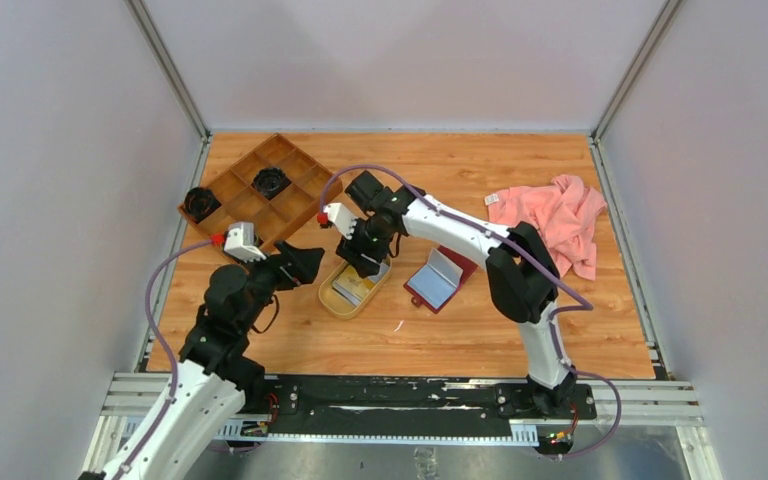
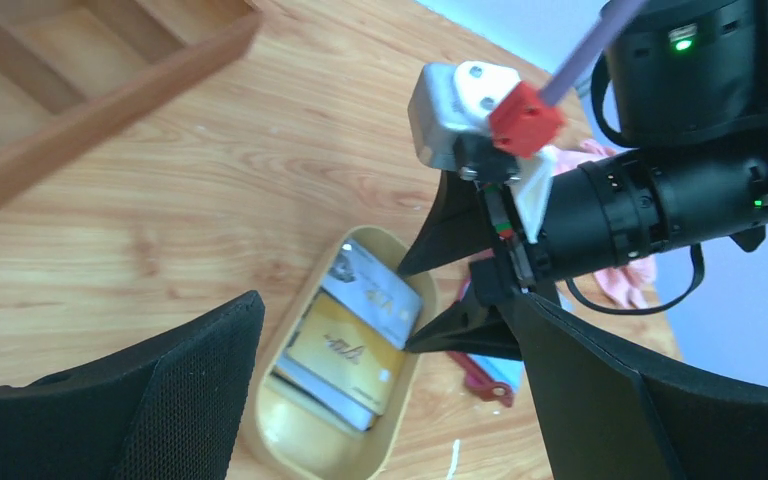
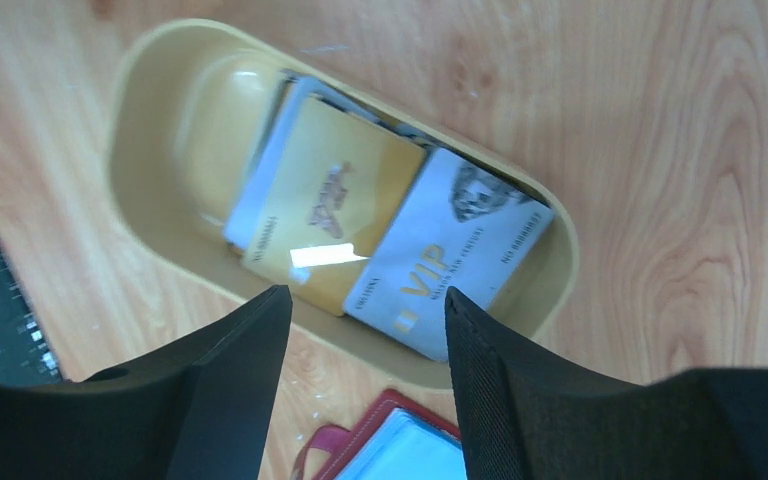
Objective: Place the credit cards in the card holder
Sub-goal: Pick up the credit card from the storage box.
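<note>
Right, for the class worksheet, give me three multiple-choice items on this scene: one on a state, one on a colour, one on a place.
1. The wallet is: A snapped shut; B lying open on the table; C held in a claw.
2. The cloth at the far right is: A blue; B green; C pink.
3. The cards lie: A in the wallet; B on the cloth; C in the oval tray.

Answers:
1 B, its grey-blue inside faces up beside the tray.
2 C, it shows plainly pink in the top view.
3 C, the right wrist view shows them stacked inside the tray's rim.
</note>
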